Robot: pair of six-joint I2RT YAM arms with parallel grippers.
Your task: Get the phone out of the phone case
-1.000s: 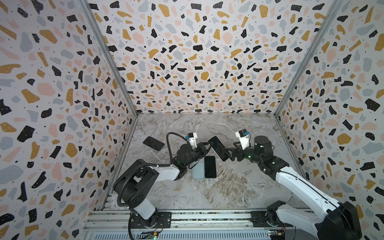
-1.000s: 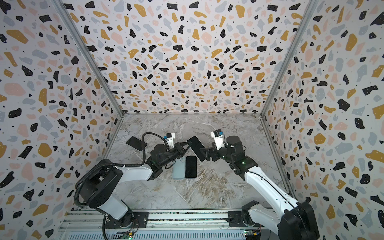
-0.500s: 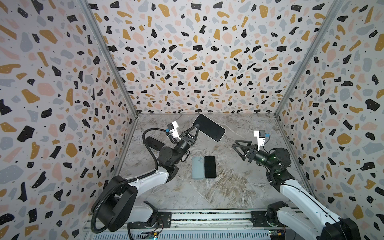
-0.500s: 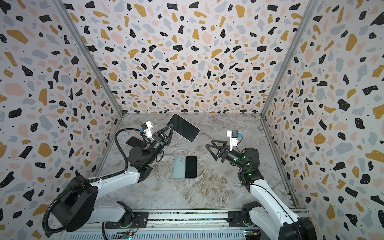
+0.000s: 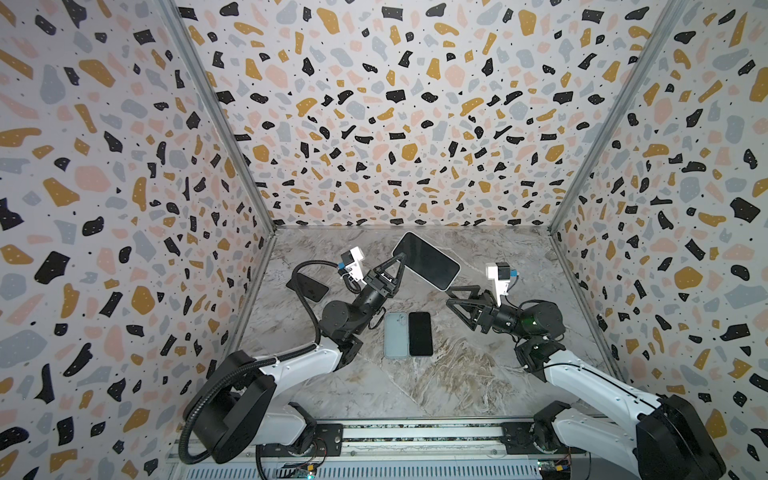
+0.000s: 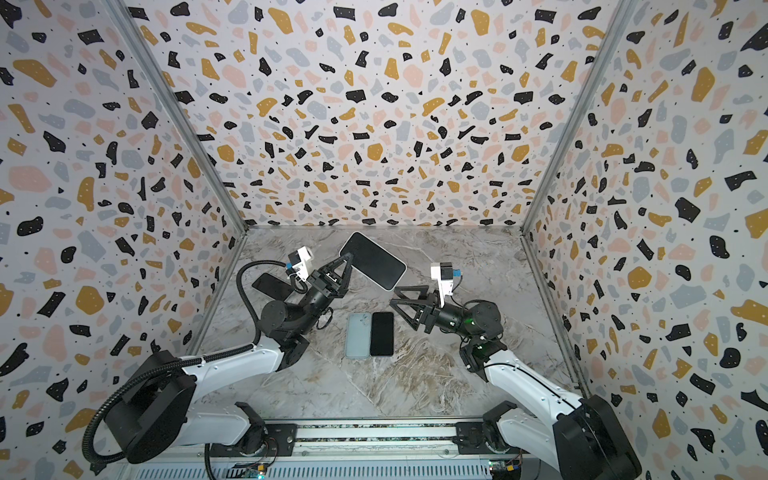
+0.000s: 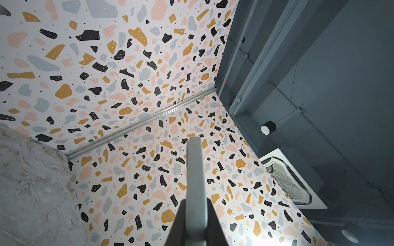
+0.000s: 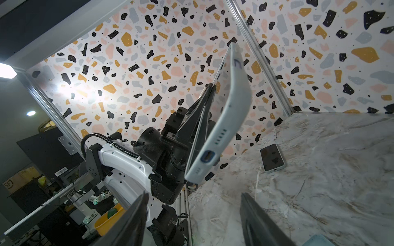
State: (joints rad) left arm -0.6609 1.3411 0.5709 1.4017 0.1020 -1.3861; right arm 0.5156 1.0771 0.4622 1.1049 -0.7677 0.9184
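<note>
The phone in its pale phone case (image 5: pixel 426 259) (image 6: pixel 372 259) hangs in the air over the back of the table, dark screen facing up. My left gripper (image 5: pixel 400 259) (image 6: pixel 348 262) is shut on its left end. In the left wrist view the case's pale edge (image 7: pixel 195 170) runs between the fingers (image 7: pixel 213 223). My right gripper (image 5: pixel 449 296) (image 6: pixel 397 297) is open, just right of and below the phone's free end, not touching it. In the right wrist view that end with the charging port (image 8: pixel 207 156) hangs ahead of the spread fingers (image 8: pixel 136 221).
A pale blue phone-shaped thing lying back up (image 5: pixel 395 334) (image 6: pixel 358 335) and a black phone (image 5: pixel 420 333) (image 6: pixel 382 333) lie side by side mid-table. Another dark phone (image 5: pixel 307 286) (image 8: pixel 272 157) lies by the left wall. Patterned walls close in three sides.
My left gripper has lifted the cased phone from low over the table up and towards the back. My right gripper let go, drew off to the right, then came back closer with narrower jaws.
</note>
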